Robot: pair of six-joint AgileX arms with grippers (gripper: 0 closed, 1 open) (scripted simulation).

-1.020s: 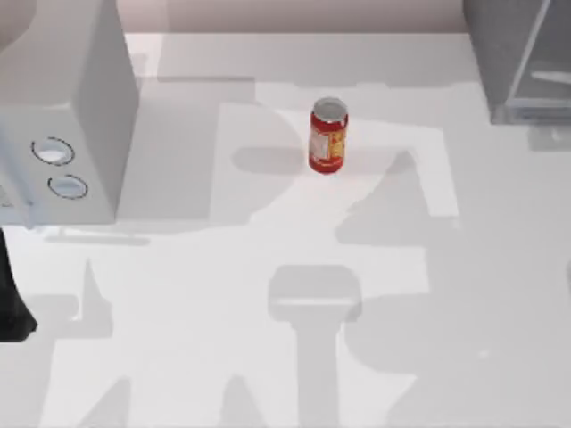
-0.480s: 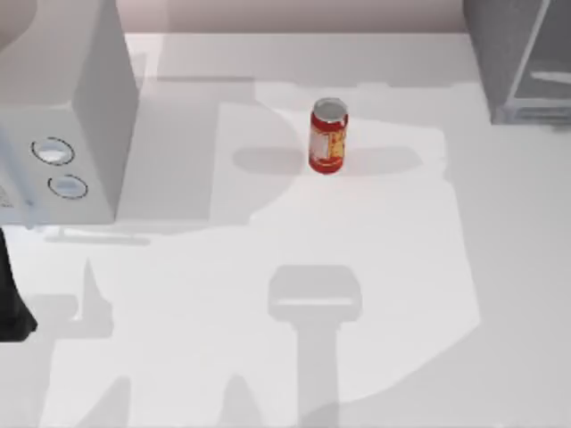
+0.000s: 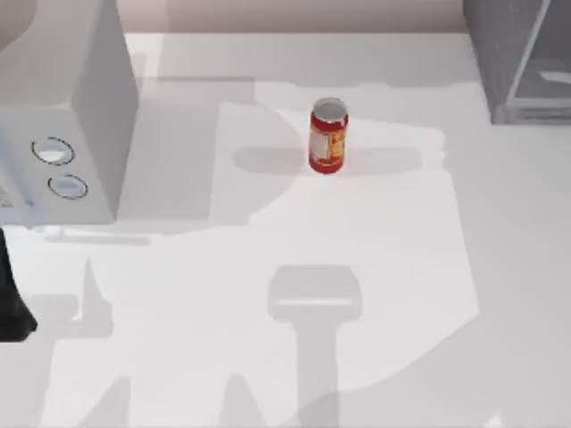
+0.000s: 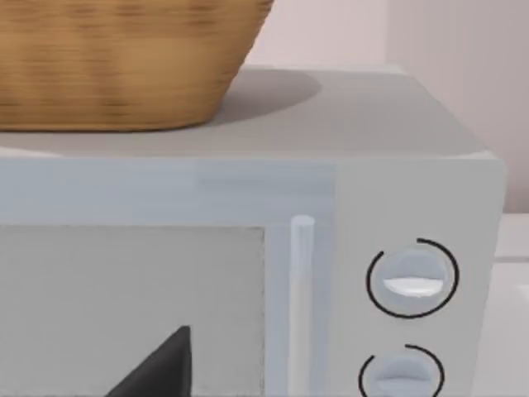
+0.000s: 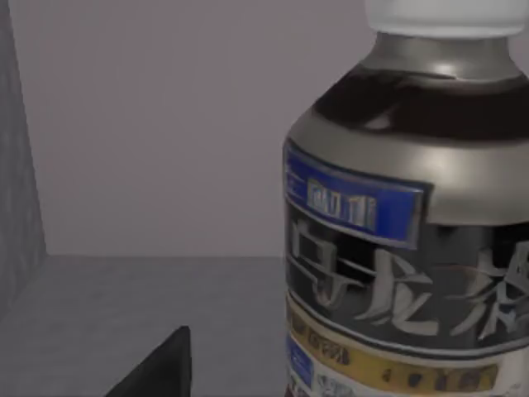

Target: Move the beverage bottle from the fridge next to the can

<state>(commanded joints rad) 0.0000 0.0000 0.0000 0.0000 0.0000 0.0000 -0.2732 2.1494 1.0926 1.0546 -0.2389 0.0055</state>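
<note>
Your beverage bottle point(image 5: 405, 215) stands upright inside the fridge point(image 3: 517, 62) at the counter's point(image 3: 375, 267) two o'clock corner, close before the right claw; I cannot tell that claw's spread. The can point(image 3: 327, 135) stands at twelve o'clock with open counter around it. The left arm sits parked facing the dialled appliance point(image 4: 397, 215).

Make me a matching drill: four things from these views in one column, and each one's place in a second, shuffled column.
Things:
1. can
2. beverage bottle
3. woven basket
4. fridge

Places:
A. on top of the appliance with two dials
B. top view's far right corner
C. inside a grey-walled compartment
D. alone, mid-table

Pairs: 1-D, 2-C, 3-A, 4-B
</note>
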